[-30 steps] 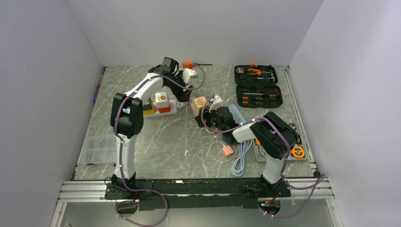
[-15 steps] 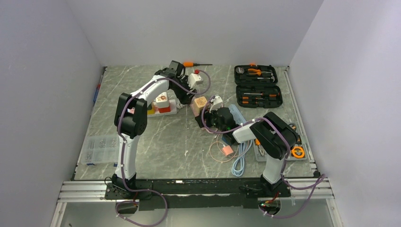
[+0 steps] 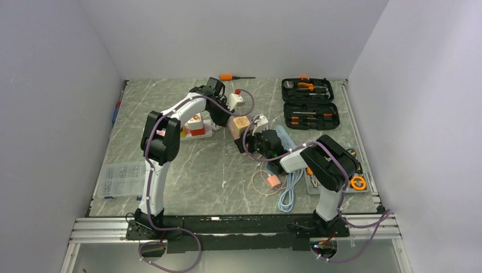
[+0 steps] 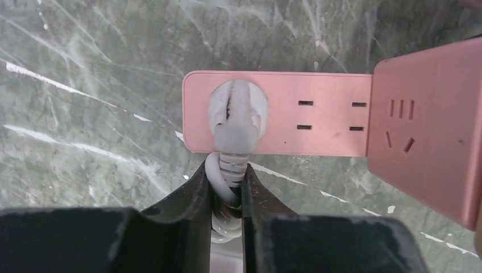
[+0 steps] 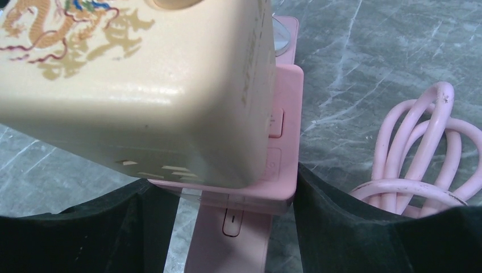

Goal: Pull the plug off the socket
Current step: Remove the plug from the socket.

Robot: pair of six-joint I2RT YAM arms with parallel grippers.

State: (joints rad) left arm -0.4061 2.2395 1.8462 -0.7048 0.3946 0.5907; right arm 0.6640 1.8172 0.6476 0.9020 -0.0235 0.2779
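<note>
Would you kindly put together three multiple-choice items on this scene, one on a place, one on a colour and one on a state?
1. In the left wrist view, where on the power strip does the white plug sit?
A. At its left end
B. In the middle
C. At its right end

2. What colour is the power strip?
A. White
B. Pink
C. Black

3. What state is the white plug in?
A. Pulled free of the strip
B. Plugged in, with the left fingers closed on its ribbed collar
C. Plugged in, with nothing touching it

Answers:
1 A: the plug is at the strip's left end, and the slots just to its right are unoccupied.
2 B: the casing is pink in both wrist views.
3 B: the plug sits flush in the strip, and both fingers pinch the collar just below it.
</note>
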